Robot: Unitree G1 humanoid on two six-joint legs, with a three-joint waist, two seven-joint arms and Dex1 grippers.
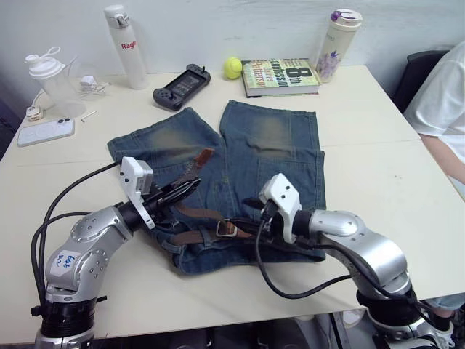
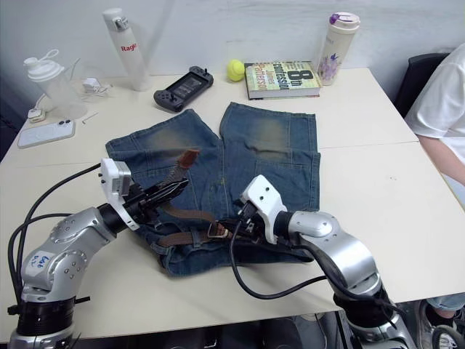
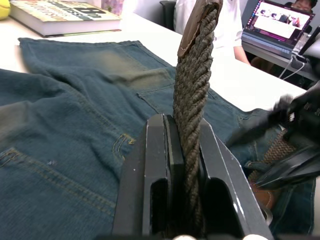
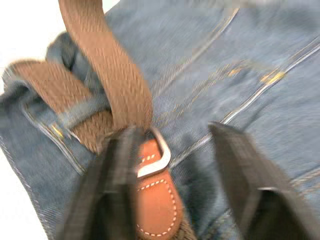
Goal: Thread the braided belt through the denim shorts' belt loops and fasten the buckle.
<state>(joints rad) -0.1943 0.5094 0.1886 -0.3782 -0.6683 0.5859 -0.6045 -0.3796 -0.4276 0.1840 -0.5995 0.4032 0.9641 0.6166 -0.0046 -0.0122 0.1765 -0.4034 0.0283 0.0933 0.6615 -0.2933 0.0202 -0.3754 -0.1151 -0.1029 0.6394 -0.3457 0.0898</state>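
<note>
Two grippers at work: left gripper (image 1: 190, 185) clamps braided belt (image 3: 192, 105) tip, lifted toward 1 o'clock, ready to feed; right gripper (image 4: 180, 170) gapes astride buckle (image 4: 155, 155), not holding it, over denim shorts (image 1: 269, 156) waistband, 6 o'clock edge of table (image 1: 378, 174).

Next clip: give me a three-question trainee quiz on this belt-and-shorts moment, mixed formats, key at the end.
1. True or false: the left hand is shut on the free end of the belt.
2. Which hand stands open right beside the buckle? A) the left hand B) the right hand
3. Fill in: behind the shorts on the table, the yellow ball lies between the game controller and the ____.

Key
1. True; the strap runs up between its closed fingers.
2. B
3. book
</note>
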